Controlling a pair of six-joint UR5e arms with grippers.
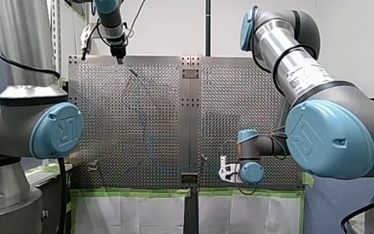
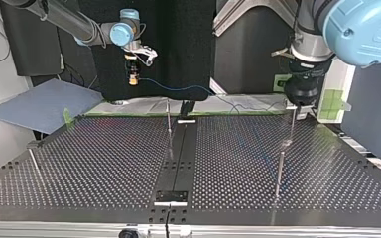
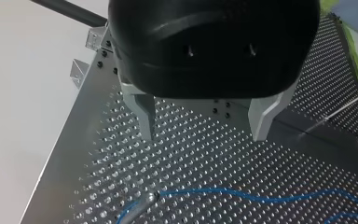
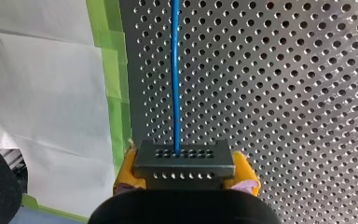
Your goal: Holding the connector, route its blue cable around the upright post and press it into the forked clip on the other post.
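My right hand (image 2: 134,75) is pinching the connector (image 4: 184,161) between its yellow pads (image 4: 123,175), raised off the tabletop (image 2: 104,163) at about eleven o'clock in the top view; the blue cable (image 4: 175,70) leaves the connector's face and runs straight ahead of that hand, then, in the top view, sags toward three o'clock, past a thin post (image 2: 168,116) near the middle and on to my left hand (image 3: 204,126) at about two o'clock; that hand is spread, its metal fingers (image 3: 144,114) wide apart with nothing between them, hovering over the spot where the cable meets a metal peg (image 3: 137,211); whether the cable wraps the peg or only touches it I cannot tell, and which post carries the fork is too small to make out

The routing looks barely begun, so most of the risk lies ahead; the cable hangs loose, and carried too high it would likely ride over a post's top rather than bend around it; carried too taut, it could drag the connector askew in the pads or lean the slender post; the cable is thin, so a slightly off line at the clip would leave it lying beside the fork, not seated in it; and the spread left hand sits close above the cable, so a low sweep there could snag it
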